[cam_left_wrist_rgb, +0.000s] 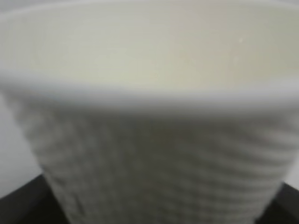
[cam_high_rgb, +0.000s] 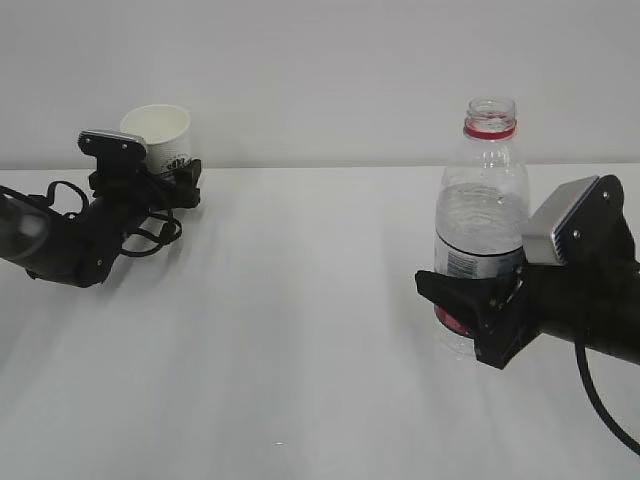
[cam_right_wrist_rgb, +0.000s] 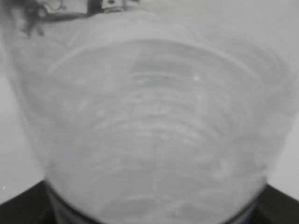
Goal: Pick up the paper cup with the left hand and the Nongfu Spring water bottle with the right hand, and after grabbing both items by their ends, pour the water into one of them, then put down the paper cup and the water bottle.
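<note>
The paper cup (cam_high_rgb: 158,128) stands upright at the far left of the table and fills the left wrist view (cam_left_wrist_rgb: 149,140), blurred. My left gripper (cam_high_rgb: 178,176) reaches round its lower part; its fingers (cam_left_wrist_rgb: 18,207) show only as dark corners set wide on either side, so it looks open. The Nongfu Spring water bottle (cam_high_rgb: 482,160), uncapped and upright, stands at the right. Water (cam_high_rgb: 481,215) fills it to about two thirds. My right gripper (cam_high_rgb: 468,300) is shut on the bottle (cam_right_wrist_rgb: 149,130) at its label. Its fingers (cam_right_wrist_rgb: 18,210) flank the bottle's base.
The white table (cam_high_rgb: 300,330) runs back to a plain white wall. Black cables (cam_high_rgb: 150,235) loop beside the left arm. Another cable (cam_high_rgb: 600,400) hangs from the right arm.
</note>
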Controlling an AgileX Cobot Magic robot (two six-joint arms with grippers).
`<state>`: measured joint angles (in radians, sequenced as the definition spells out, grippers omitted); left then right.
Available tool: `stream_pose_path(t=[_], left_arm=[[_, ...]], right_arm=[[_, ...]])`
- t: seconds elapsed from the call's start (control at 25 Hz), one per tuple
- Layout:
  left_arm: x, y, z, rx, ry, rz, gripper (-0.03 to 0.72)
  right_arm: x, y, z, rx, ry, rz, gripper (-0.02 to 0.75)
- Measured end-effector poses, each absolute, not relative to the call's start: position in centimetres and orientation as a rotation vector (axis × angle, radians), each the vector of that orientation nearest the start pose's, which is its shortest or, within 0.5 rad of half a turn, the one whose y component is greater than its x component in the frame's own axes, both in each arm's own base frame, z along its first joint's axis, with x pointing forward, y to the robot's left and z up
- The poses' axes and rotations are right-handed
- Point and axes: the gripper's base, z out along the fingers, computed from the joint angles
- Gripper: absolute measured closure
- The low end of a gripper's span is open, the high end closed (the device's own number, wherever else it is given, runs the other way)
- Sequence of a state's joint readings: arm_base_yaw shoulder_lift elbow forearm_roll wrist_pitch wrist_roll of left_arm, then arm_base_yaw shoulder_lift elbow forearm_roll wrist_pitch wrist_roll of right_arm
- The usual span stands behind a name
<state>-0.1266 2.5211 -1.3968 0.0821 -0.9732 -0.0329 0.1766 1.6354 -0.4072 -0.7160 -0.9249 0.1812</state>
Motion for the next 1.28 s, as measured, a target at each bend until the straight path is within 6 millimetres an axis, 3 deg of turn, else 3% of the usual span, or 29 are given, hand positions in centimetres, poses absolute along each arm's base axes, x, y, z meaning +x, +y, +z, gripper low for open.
stream_pose_path(t=[0.28,0.64,0.8,0.96,1.28], left_arm=[[49.7,-6.9,5.4,0.164,1.63,-0.14,0.027],[49.7,-6.9,5.4,0.165,1.65,-0.138,0.104],[49.5,-6.9,6.6,0.168,1.652,-0.136,0.106],[47.9,-6.7,7.6,0.17,1.667,-0.138,0.106],[41.9,-6.5,8.2,0.219,1.622,-0.18,0.106]], right_arm=[[24.2,9.1,15.6,-0.797,1.723,0.444,0.225],[24.2,9.1,15.6,-0.797,1.723,0.444,0.225],[24.2,9.1,15.6,-0.797,1.723,0.444,0.225],[24.2,9.1,15.6,-0.797,1.723,0.444,0.225],[24.2,9.2,15.7,-0.795,1.717,0.446,0.225]])
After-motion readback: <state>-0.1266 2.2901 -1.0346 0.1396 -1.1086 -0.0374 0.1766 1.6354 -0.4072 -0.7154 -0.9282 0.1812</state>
